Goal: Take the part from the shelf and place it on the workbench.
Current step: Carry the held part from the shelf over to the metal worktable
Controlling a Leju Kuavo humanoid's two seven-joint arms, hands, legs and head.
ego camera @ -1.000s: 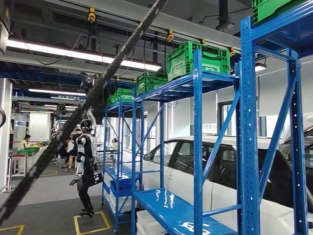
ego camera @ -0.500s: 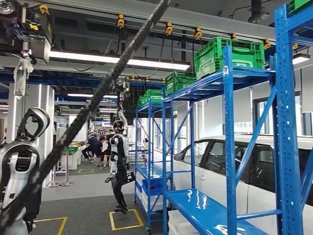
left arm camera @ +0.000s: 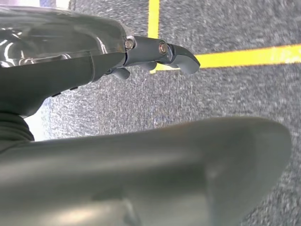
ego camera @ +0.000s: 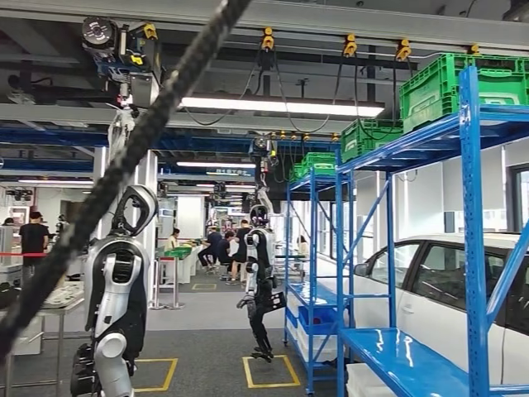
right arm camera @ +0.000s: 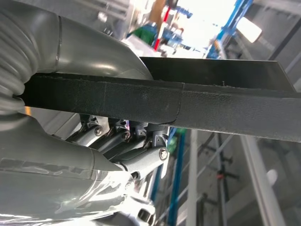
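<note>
Part [right arm camera: 199,101] end cut off, robot hand [right arm camera: 117,150] beneath

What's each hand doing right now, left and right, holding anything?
Left hand: holds nothing, fingers extended over the floor.
Right hand: grips a long black flat part.

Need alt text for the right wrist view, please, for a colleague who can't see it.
The robot's right hand grips a long flat black part that runs across the picture, darker fingers curled beneath it. Blurred blue shelf posts show behind.
</note>
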